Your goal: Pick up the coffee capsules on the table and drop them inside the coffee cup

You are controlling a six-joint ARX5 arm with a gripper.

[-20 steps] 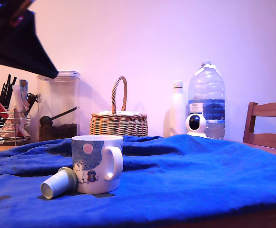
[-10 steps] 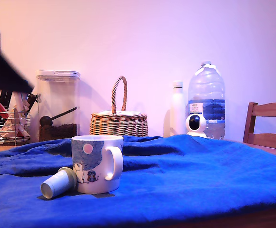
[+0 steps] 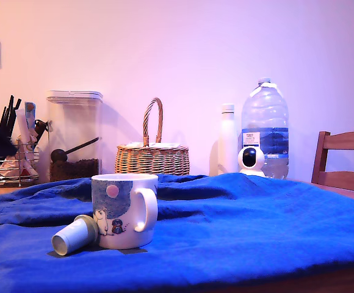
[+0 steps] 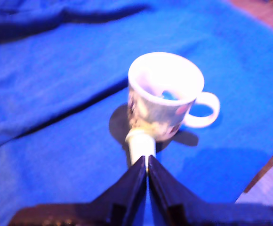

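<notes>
In the wrist view's lower centre the tool (image 4: 148, 165) has its jaws pressed together, empty. Just beyond its tips one coffee capsule (image 4: 140, 146) lies on its side on the blue desk (image 4: 56, 117), long axis running toward the tool, far end touching the coffee cup (image 4: 164, 94). Open cloth surrounds both; the desk edge shows at lower right.

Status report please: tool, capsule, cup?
Tool shut, empty, above the cloth. Pale tapered capsule lying against white printed mug. Nothing in the way.
</notes>
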